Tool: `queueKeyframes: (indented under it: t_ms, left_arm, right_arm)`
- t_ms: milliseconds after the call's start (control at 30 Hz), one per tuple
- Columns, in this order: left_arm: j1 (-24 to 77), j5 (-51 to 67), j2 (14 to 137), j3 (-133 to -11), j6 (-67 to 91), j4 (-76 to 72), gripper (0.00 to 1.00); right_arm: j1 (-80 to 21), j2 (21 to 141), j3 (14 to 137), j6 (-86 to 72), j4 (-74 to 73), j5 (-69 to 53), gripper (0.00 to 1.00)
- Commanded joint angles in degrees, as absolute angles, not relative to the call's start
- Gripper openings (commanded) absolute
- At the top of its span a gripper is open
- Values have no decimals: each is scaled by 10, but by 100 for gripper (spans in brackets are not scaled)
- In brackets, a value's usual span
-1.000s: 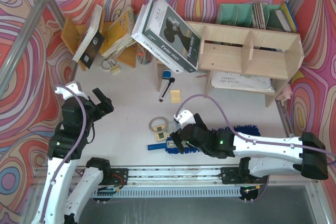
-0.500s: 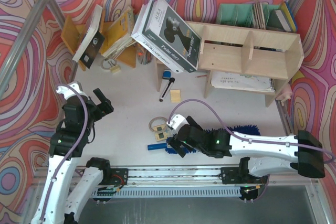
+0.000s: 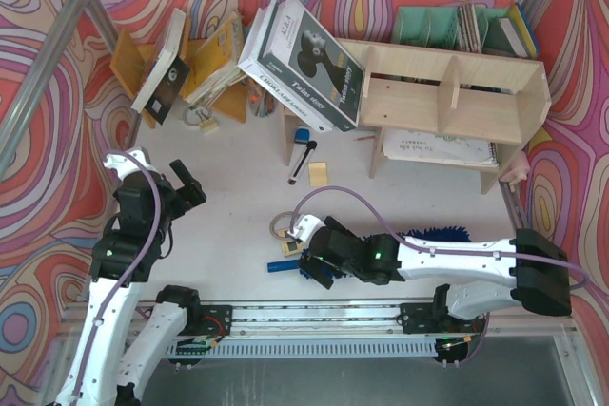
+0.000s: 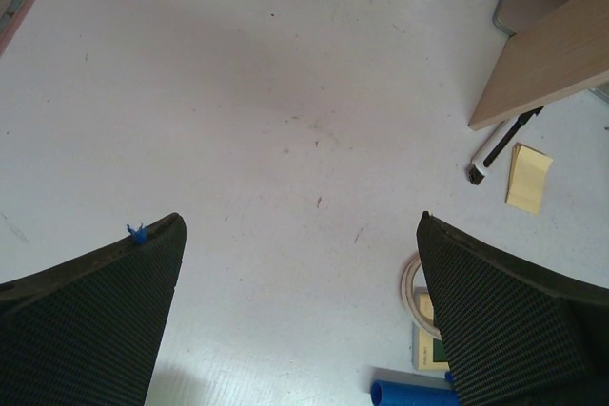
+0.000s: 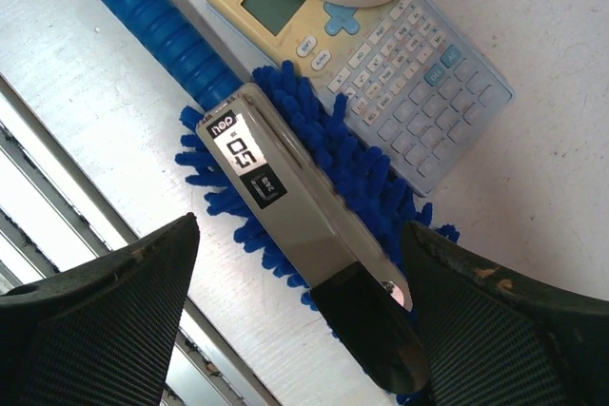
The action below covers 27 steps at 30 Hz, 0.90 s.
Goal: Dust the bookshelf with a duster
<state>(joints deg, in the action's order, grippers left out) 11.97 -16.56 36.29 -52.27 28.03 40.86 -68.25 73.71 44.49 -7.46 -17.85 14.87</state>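
The duster lies on the table near the front edge. Its blue handle points left and its fluffy blue head shows beyond my right arm. My right gripper is open and hovers over the duster's collar, one finger on each side. In the right wrist view the ribbed handle, the silver and black collar and the blue fluff lie between the open fingers. My left gripper is open and empty over bare table at the left. The plywood bookshelf stands at the back right.
A yellow calculator and a tape ring lie against the duster. A marker and a sticky note lie before the shelf. Large books lean on the shelf's left end. An orange rack and a green organizer stand behind.
My right gripper has come down a little closer to the duster's collar and turned slightly. The left arm has barely moved.
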Motion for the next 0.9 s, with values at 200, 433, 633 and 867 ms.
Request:
queueKeyframes:
  t_ms: [200, 433, 633, 867]
  left_arm:
    - [120, -170, 366, -514, 281, 417, 98]
    - [120, -171, 367, -515, 282, 420, 99]
    - [120, -174, 363, -515, 283, 421, 98]
    - [120, -176, 363, -515, 284, 423, 98]
  right_arm:
    - [-686, 774, 473, -53, -164, 142, 71]
    - [-686, 780, 476, -48, -169, 137, 67]
    - [-686, 790, 475, -44, -167, 135, 61]
    - [-686, 801, 475, -41, -160, 133, 56]
